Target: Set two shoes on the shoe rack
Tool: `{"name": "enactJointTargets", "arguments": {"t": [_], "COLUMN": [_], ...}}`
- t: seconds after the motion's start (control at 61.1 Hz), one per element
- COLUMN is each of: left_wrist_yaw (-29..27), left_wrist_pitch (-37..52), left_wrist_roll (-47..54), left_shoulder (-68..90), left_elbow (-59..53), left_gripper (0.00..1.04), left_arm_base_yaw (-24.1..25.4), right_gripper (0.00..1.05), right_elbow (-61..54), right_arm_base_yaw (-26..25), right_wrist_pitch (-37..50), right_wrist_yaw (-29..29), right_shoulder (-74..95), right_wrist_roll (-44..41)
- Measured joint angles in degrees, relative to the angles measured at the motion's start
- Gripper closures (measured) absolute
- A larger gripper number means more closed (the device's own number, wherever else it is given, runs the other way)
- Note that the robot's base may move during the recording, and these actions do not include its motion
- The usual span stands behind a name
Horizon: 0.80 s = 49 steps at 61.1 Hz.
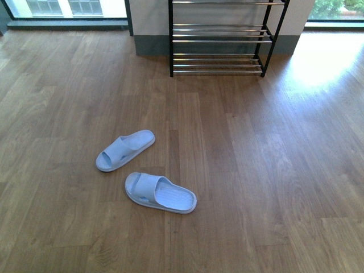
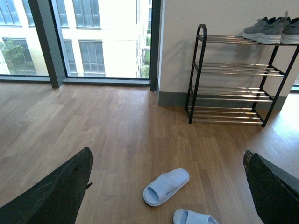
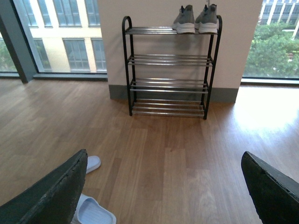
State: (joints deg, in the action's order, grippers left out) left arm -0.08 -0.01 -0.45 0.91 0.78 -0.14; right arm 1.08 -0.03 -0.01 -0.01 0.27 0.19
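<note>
Slippers: the pale blue far slipper [image 1: 125,150] and near slipper [image 1: 161,193] lie sole-down on the wooden floor [image 1: 273,170], near each other but not touching, well apart from the rack.
Shoe rack [image 1: 219,40]: stands against the wall, lower shelves bare.
Grey sneakers [image 3: 196,19]: side by side on the rack's top shelf, toward one end.
Left tool [image 2: 167,154]: fingers spread wide, holding nothing.
Right tool [image 3: 164,155]: fingers spread wide, holding nothing.

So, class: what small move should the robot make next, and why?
Probably lower the open left gripper toward the farther pale blue rubber slide slipper: both slippers lie on the wooden floor, ungripped, and this one shows ahead between that gripper's fingers.
</note>
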Motion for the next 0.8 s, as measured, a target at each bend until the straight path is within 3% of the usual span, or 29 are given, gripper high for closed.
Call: {"name": "enactJointTargets", "arguments": {"t": [0.802], "left_wrist_yaw": [0.0], "left_wrist_pitch": [0.0], "left_wrist_roll": [0.0], "left_shoulder": [0.0], "left_elbow": [0.0], "left_gripper": [0.09], "left_arm_base_yaw": [0.0], "right_gripper": [0.09], "right_elbow": [0.0], "right_arm_base_yaw": [0.0], "right_wrist_pitch": [0.0], "right_wrist_yaw": [0.0], "right_shoulder": [0.0], "right_wrist_roll": [0.0]}}
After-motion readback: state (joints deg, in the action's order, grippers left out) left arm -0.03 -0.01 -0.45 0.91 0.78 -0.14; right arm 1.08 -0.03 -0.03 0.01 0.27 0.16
